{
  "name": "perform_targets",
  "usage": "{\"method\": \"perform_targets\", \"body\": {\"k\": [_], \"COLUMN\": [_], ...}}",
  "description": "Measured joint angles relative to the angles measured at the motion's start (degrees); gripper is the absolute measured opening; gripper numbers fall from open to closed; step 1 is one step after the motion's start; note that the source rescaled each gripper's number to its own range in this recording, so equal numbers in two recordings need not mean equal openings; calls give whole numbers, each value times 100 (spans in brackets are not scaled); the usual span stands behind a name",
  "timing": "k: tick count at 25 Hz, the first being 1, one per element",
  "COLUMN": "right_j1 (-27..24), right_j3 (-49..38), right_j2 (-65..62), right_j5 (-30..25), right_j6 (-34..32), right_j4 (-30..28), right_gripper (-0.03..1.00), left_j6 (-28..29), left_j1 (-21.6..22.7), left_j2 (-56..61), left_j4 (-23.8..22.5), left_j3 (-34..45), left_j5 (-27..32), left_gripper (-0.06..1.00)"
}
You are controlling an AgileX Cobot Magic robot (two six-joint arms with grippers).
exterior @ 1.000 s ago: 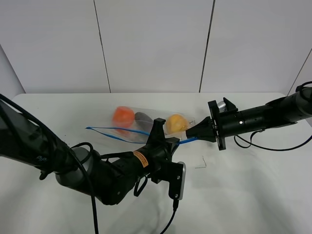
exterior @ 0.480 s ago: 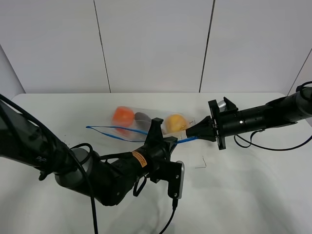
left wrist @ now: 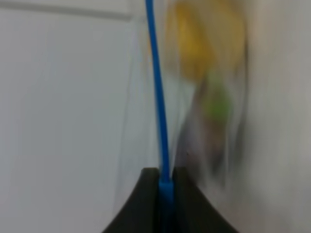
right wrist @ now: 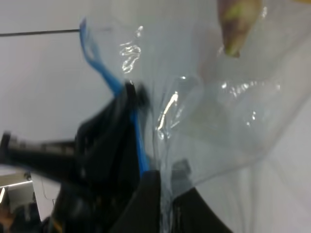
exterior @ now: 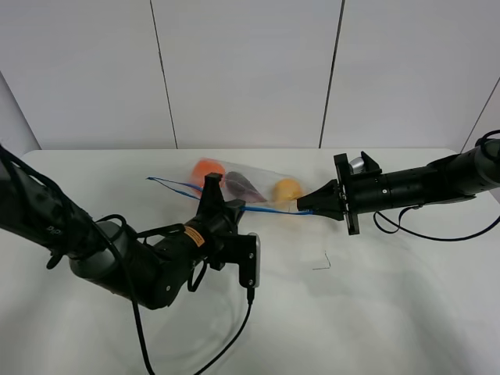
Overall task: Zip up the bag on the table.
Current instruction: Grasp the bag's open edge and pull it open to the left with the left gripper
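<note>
Bag (exterior: 262,178) lies stretched across the far middle of the surface (exterior: 391,297) — orange (exterior: 207,168) at its left, eggplant (exterior: 242,186) in the middle, yellow fruit (exterior: 287,189) at the right; left gripper (exterior: 209,186) is clamped on the blue zip strip (exterior: 269,208) near the orange; right gripper (exterior: 301,207) pinches the strip's right end — the strip runs straight between them

I am finding no text I can read: an orange label (exterior: 190,232) on the left arm (exterior: 133,262) is showing dark print, but it is coming through too small.
</note>
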State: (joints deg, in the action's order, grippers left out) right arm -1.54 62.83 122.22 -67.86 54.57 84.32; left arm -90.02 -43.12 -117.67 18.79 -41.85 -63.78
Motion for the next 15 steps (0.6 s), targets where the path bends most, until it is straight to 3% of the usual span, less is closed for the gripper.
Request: {"method": "perform_targets", "body": {"k": [15], "right_j1": [0], "right_j3": [0], "right_j2": [0], "right_j5": [-58], "right_j6": [0], "right_j4": [-28], "right_gripper": [0], "left_j6": [-19], "left_j1": [1820], "left_j2": [0], "left_j4": [-71], "left_j3": [183], "left_j5": [-213], "left_gripper": [0]}}
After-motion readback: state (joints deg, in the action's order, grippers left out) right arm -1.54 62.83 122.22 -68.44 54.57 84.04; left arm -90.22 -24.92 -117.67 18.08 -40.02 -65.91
